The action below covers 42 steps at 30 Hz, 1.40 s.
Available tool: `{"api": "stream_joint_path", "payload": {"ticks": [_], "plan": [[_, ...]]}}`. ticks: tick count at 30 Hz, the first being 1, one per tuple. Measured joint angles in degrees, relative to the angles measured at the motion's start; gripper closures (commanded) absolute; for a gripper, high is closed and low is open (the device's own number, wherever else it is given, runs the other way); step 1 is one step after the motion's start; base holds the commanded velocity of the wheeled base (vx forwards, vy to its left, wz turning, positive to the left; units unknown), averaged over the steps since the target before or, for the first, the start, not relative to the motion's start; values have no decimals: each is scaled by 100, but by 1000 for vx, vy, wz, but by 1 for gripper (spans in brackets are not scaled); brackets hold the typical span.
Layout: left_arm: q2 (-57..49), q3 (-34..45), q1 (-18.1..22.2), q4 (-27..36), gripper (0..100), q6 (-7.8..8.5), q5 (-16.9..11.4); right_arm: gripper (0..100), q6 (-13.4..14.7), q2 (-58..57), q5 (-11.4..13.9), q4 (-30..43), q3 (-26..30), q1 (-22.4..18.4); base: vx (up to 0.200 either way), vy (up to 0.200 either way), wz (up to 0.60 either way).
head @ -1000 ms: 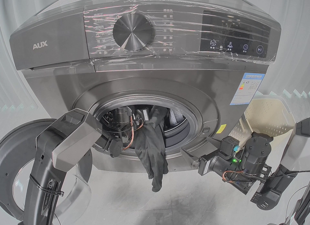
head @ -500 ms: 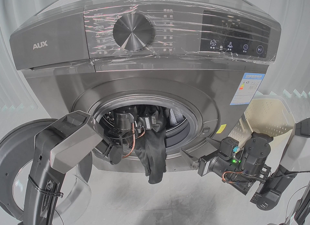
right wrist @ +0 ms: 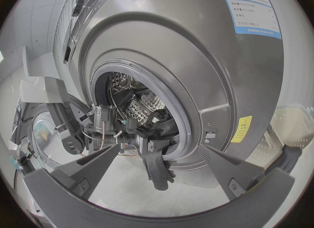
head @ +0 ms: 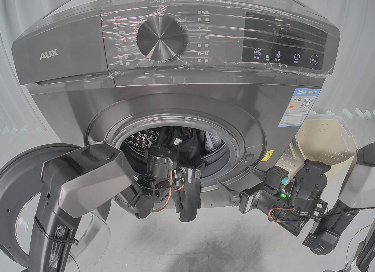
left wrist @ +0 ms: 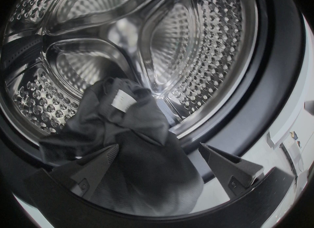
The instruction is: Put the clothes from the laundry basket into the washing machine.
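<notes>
Pale grey floor and a whitish backdrop frame the head view: silver washing machine seen front-on, its door swung open to the robot's left and partly covered by the L arm. Black garment lies half in, half out, w/ one bunch inside the opening and the rest hanging over the lower rim toward the floor. L gripper sits at that rim against the cloth; its fingers are hard to make out from here. R gripper hangs low, right of the opening, apart from the cloth, jaws spread w/ nothing in them. Cream laundry basket stands at the machine's right side, its lower part hidden behind the R arm. L wrist view: perforated drum ahead, garment w/ a white tag heaped over the door seal. Both fingers are wide apart, cloth lying between and under them, not pinched. R wrist view: jaws wide, empty, pointing at the opening and the hanging cloth.
</notes>
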Motion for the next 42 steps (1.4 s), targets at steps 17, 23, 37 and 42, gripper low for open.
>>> {"api": "stream_joint_path", "payload": {"ticks": [17, 23, 37, 42], "plan": [[364, -190, 82, -321, 100, 76, 60, 0, -1, -5, 0, 0, -26, 30, 0, 0, 0], [395, -818, 127, -413, 100, -80, 251, 0, -1, -5, 0, 0, -28, 30, 0, 0, 0], [502, -1651, 250, -573, 0, -268, 541, 0, 0, -5, 0, -2, -28, 24, 0, 0, 0], [406, -1276, 228, -532, 0, -257, 497, 0, 0, -2, 5, 0, -23, 24, 0, 0, 0]]}}
